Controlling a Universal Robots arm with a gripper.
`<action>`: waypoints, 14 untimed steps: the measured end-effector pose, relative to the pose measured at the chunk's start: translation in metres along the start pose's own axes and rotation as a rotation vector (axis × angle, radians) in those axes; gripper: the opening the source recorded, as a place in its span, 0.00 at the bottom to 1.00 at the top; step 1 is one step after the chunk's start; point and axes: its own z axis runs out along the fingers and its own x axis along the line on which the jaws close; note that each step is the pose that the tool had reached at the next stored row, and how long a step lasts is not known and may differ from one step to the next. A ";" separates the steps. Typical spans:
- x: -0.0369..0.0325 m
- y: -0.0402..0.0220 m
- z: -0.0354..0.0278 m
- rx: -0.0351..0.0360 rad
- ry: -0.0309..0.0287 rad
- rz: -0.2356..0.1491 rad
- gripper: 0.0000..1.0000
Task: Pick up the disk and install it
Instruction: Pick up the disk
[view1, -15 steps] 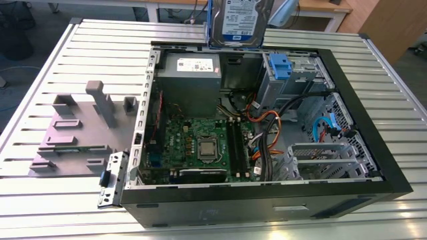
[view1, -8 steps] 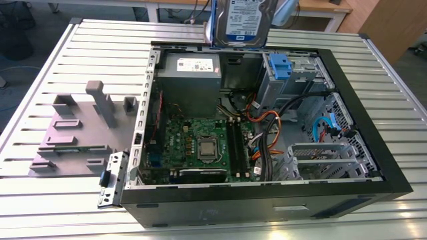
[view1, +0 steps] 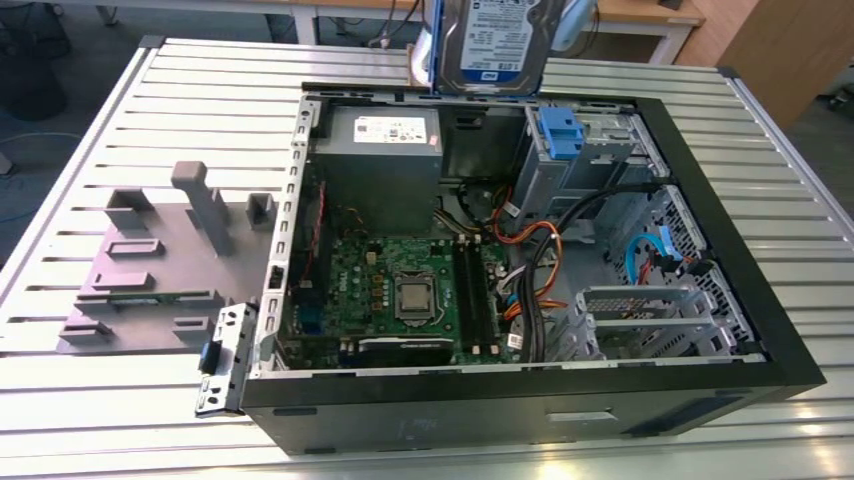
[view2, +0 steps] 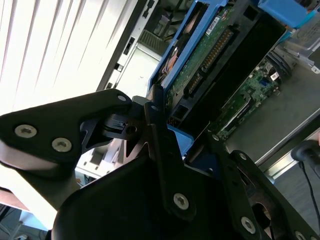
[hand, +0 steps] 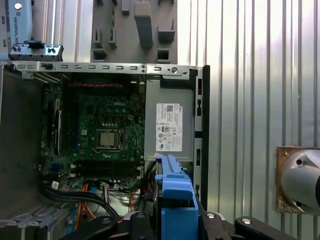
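One disk (view1: 491, 45) clamped upright in pincer (view2: 184, 127), above open computer case (view1: 507, 410).

I see an open black computer case (view1: 534, 410) on the slatted aluminium table (view1: 120, 400), a grey power supply box (view1: 378, 150) and a green motherboard (view1: 400, 290) inside it, and a grey moulded fixture plate (view1: 160, 270) beside it, toward the table's edge at the exterior view's left.

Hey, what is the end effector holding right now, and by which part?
The end effector holds the disk above the open computer case, its fingers clamped on the blue carrier at one end.
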 end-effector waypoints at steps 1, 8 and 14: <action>0.0000 -0.0011 -0.0001 0.0000 0.0000 0.000 0.36; 0.0000 -0.0085 -0.0004 -0.0001 0.0000 0.000 0.36; 0.0001 -0.0149 -0.0007 -0.0001 0.0000 0.000 0.36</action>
